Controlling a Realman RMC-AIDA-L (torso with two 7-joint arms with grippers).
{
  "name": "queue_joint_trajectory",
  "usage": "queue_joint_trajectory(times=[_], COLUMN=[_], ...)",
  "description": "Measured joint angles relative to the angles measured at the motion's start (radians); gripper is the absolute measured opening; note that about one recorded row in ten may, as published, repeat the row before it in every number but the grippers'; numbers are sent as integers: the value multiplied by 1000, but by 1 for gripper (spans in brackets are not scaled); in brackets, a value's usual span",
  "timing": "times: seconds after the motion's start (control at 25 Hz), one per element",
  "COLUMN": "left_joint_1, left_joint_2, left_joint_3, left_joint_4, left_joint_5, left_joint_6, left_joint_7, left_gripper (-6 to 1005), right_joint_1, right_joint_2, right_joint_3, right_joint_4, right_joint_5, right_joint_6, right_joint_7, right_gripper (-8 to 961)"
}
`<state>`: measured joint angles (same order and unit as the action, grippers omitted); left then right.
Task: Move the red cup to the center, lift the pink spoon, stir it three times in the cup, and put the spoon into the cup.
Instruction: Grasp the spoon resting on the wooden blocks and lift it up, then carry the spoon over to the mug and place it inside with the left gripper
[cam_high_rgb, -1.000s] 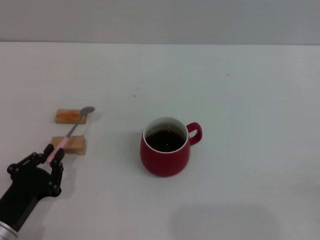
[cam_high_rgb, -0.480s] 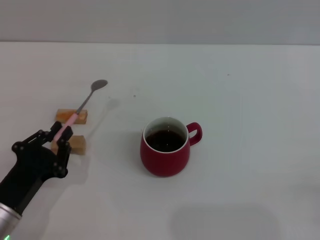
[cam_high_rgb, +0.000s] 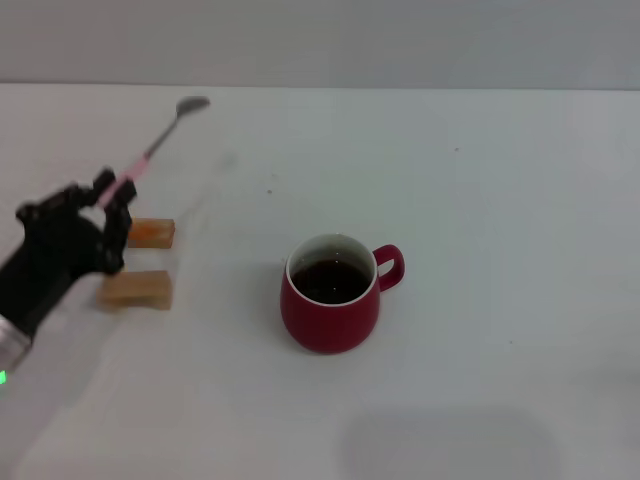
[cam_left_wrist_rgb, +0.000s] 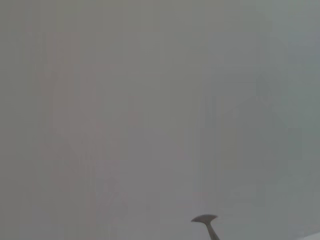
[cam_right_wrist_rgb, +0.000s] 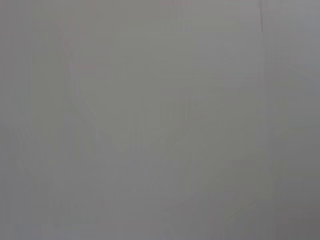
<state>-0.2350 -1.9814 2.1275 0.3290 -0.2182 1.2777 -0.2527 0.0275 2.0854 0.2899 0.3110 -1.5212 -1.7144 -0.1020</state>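
Plainly the risk sits at the far left of the head view, where the left gripper (cam_high_rgb: 112, 190) is clamped on the very end of the pink spoon (cam_high_rgb: 152, 147), raised clear of the table (cam_high_rgb: 480, 180). With so little of the pale handle between the fingers and all the rest of the spoon cantilevered out, I judge it could pivot or slip in the pinch during a swing towards the mug, and then the bowl would meet the rim or miss the opening altogether. The spoon's long axis runs on a diagonal from the gripper up and away towards the far edge of the table, its grey metal bowl leading and pointing away from the robot and a little to the right; the left wrist view catches only that bowl (cam_left_wrist_rgb: 204, 219) against a blank background. Just beside the gripper, two tan wooden blocks (cam_high_rgb: 135, 290) lie on the table, one behind the other, and a low pass could knock them. Further right, near the middle, stands the red cup (cam_high_rgb: 330, 305), upright, dark liquid inside, its loop handle turned to the right; a hurried dip could splash that liquid or nudge the mug. The right gripper is out of view.
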Motion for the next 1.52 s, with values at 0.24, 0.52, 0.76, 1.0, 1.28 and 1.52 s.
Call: queue_joint_trajectory(times=[0.24,0.52,0.76,1.0,1.28,1.52], left_joint_1=[-106,-108,-58,-9,14,7], left_joint_2=[55,109,117,105,-38,-85], left_joint_3=[-80,-247,-397,-499,-711,-780], left_joint_4=[51,247,465,669,726,660], left_joint_5=[89,330,654,1050,1313,1149], left_joint_6=[-163,-368,-533,-660,-623,-538], left_joint_7=[-73,-172,-371,-660,-580,-396], left_gripper=[176,176,176,176,176,177], right_joint_1=[-7,-17,-24,-22,-15,-10], right_joint_2=[1,2,3,3,3,3], right_joint_3=[-1,-2,-3,-15,-27,-41], right_joint_4=[7,16,28,44,53,59], right_joint_5=[0,0,-1,-1,-1,2], right_joint_6=[0,0,1,1,7,12], right_joint_7=[0,-2,-2,-2,-2,-2], right_gripper=[690,690,691,691,691,691])
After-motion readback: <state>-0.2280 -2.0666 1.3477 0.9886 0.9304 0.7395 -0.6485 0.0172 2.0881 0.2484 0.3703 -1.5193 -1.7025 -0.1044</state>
